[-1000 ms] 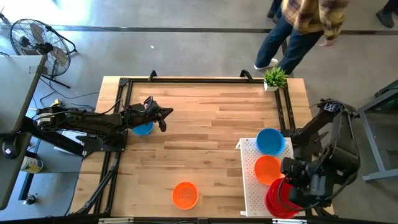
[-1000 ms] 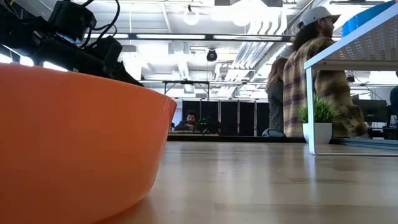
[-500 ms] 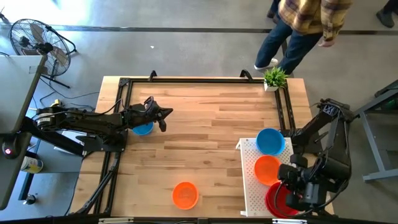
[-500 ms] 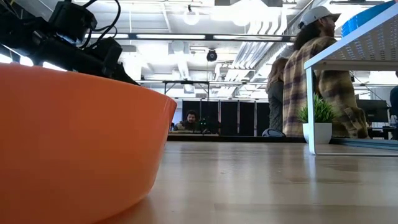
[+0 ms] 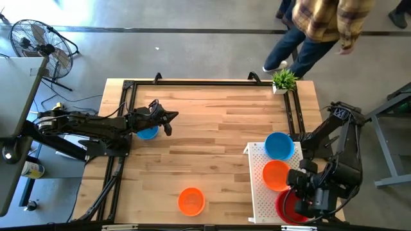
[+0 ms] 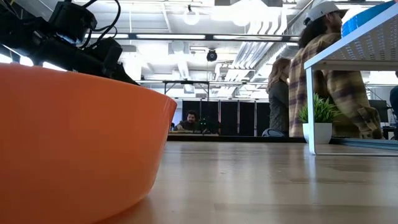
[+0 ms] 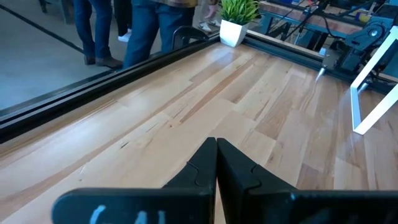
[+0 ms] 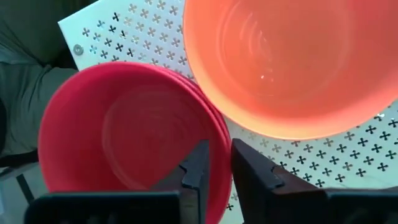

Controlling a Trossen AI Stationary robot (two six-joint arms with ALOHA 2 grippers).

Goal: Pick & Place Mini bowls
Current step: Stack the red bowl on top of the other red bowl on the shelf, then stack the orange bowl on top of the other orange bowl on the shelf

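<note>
Right gripper [image 8: 214, 163], lower right of the high view: fingers narrowly parted astride the red bowl's [image 8: 124, 134] rim, on the white tray [image 8: 143, 25]. Left gripper [image 7: 216, 163] pinched shut, empty, beside the blue bowl [image 5: 147, 133]; orange bowl [image 5: 191, 201] lies bottom centre, between arms.

Glossy orange plastic bowl [image 6: 74, 143] fills the near left on the wooden tabletop [image 6: 273, 180]. Small potted green plant [image 6: 320, 124] stands far right; people stand behind it.
</note>
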